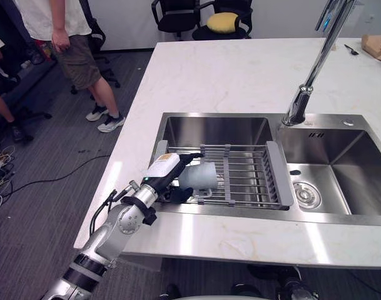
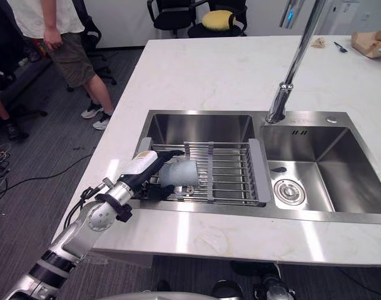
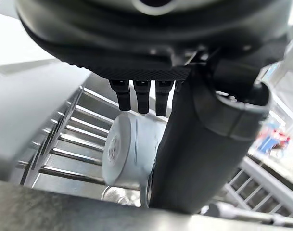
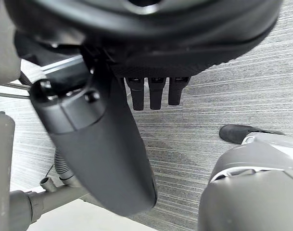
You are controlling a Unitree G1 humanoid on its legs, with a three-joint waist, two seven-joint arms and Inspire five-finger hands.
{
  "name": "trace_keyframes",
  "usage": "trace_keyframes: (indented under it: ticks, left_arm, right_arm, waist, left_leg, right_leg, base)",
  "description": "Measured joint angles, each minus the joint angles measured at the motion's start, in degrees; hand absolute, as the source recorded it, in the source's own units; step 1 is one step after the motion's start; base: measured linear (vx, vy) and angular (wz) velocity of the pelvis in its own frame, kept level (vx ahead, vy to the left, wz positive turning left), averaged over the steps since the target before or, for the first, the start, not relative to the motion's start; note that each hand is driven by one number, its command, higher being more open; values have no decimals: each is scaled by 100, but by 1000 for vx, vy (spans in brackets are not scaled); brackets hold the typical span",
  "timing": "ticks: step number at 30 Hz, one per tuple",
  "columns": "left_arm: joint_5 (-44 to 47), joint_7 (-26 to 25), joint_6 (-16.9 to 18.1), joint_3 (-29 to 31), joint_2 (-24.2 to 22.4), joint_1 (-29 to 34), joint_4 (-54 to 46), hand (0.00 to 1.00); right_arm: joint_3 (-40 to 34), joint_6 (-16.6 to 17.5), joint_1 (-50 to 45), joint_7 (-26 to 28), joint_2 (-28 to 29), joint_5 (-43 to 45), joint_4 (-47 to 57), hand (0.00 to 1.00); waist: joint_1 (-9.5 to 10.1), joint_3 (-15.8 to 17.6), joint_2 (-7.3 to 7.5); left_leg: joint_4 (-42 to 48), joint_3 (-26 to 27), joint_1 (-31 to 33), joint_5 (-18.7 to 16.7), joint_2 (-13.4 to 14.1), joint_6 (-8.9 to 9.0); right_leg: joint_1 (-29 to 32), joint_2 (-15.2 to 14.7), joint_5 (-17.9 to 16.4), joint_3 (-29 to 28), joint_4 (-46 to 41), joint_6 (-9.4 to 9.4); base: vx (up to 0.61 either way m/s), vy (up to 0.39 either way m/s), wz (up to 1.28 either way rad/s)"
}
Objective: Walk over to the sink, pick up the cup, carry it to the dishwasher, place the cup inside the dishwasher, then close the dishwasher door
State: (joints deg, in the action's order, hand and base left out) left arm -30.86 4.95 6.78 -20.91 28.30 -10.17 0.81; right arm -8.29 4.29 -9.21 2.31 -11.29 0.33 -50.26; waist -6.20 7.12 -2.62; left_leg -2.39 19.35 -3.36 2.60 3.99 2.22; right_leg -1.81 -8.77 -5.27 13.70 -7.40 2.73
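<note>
Standing at the sink (image 1: 253,219), we have the left hand (image 1: 164,179) by the cup (image 1: 201,176), fingers relaxed as on the right hand (image 4: 146,33); grasping, carrying and the dishwasher remain.

Cup (image 1: 199,176) on rack (image 1: 246,174) in left sink basin (image 1: 215,131).

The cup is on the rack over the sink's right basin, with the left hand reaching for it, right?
No: the left eye view shows the cup on the rack over the left basin, not the right. The left hand does reach for it.
</note>
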Motion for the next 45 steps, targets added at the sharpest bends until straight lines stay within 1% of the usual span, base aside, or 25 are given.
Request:
trace_keyframes:
  ticks: [4,5,10,13,16,22,25,27,28,29,32,34,37,39,42,45]
  left_arm:
    - [-284,0,-66,-88,3,-212,321,90]
    - [-321,4,-72,-95,4,-261,422,30]
    - [-517,31,-81,-218,71,-658,659,30]
    - [-539,29,-80,-218,117,-795,745,30]
    - [-501,20,-70,-218,165,-864,748,30]
    - [-134,-8,-98,-198,138,-872,748,30]
    - [470,-193,-109,64,-192,-554,547,30]
    - [1001,-345,-113,239,-506,-164,202,30]
    - [1168,-379,-112,258,-566,-81,126,30]
    - [1464,-487,-111,326,-787,157,-74,30]
    - [2118,-565,-111,419,-1131,442,-342,30]
    - [2774,-688,-76,497,-1395,639,-631,30]
    - [3470,-757,-48,663,-1584,779,-950,30]
    - [3795,-768,-11,762,-1685,859,-1100,30]
    - [4095,-769,11,811,-1852,1017,-1276,30]
    - [4081,-775,11,797,-1989,1206,-1475,30]
  right_arm:
    - [22,-3,-31,3,1,0,10,90]
    - [23,-24,-38,4,2,0,10,90]
    - [24,-67,-31,10,2,-1,10,90]
    - [33,-68,-16,14,2,0,12,90]
    - [35,-68,-14,10,2,2,12,90]
    - [38,-68,-29,-2,2,7,11,90]
    - [36,-67,-24,-20,2,11,12,90]
    - [25,-68,-24,-28,4,12,11,90]
    - [22,-68,-24,-28,5,12,11,90]
    - [10,-68,-24,-33,12,15,11,90]
    - [-33,-69,-28,-50,35,20,12,90]
    - [-44,-70,-37,-68,42,58,12,90]
    - [-77,-70,-28,-105,54,72,16,90]
    - [-248,-71,-34,-124,119,80,16,90]
    - [-272,-71,-45,-178,136,167,16,90]
    - [-271,-71,-46,-234,168,266,16,90]
  waist:
    - [-80,0,0]
    - [-98,0,-1]
    - [-123,4,-4]
    - [-195,12,-18]
    - [-244,25,-41]
    - [-257,83,-76]
    - [-245,98,-67]
    - [-234,101,-63]
    - [-229,102,-62]
    - [-207,104,-58]
    - [-155,105,-56]
    - [-95,113,-44]
    - [-68,117,-38]
    - [-54,117,-37]
    - [-1,118,-34]
    - [16,118,-33]
  left_leg:
    - [-67,62,-39,13,-22,-10]
    - [-83,86,-53,13,-26,-10]
    - [-136,146,-82,15,-38,-8]
    - [-160,150,-82,15,-48,-8]
    - [-184,149,-82,17,-52,-6]
    - [-215,130,-126,19,-63,-6]
    - [-227,121,-128,19,-69,-6]
    - [-238,121,-139,19,-74,-6]
    - [-240,123,-143,19,-75,-6]
    - [-245,130,-160,19,-76,-6]
    - [-248,157,-180,17,-73,-6]
    - [-254,194,-209,13,-69,-5]
    - [-255,268,-236,1,-59,1]
    - [-255,332,-265,-14,-44,11]
    - [-255,451,-333,-57,-17,34]
    - [-239,576,-334,-88,0,46]
  right_leg:
    - [1,2,51,-60,74,19]
    - [5,2,60,-72,85,23]
    - [5,8,97,-116,171,39]
    - [3,7,109,-116,209,49]
    - [-23,14,139,-109,256,62]
    - [-120,19,174,-80,353,68]
    - [-129,15,174,-75,356,68]
    - [-129,11,174,-78,356,68]
    - [-130,10,174,-79,355,68]
    - [-138,10,174,-89,354,68]
    - [-139,11,173,-142,347,68]
    - [-137,15,173,-186,336,69]
    - [-135,27,174,-267,320,69]
    - [-129,42,178,-332,311,74]
    - [-128,72,178,-442,308,74]
    - [-44,97,182,-580,264,79]
  base:
    - [2,28,-10]
    - [6,22,-9]
    - [3,20,-6]
    - [0,0,0]
    - [25,8,0]
    - [17,7,1]
    - [0,0,0]
    - [0,0,0]
    - [0,0,0]
    - [0,0,0]
    - [-15,12,-4]
    - [-17,13,-9]
    - [-5,12,-13]
    - [9,10,-17]
    - [15,5,-21]
    - [14,9,-23]
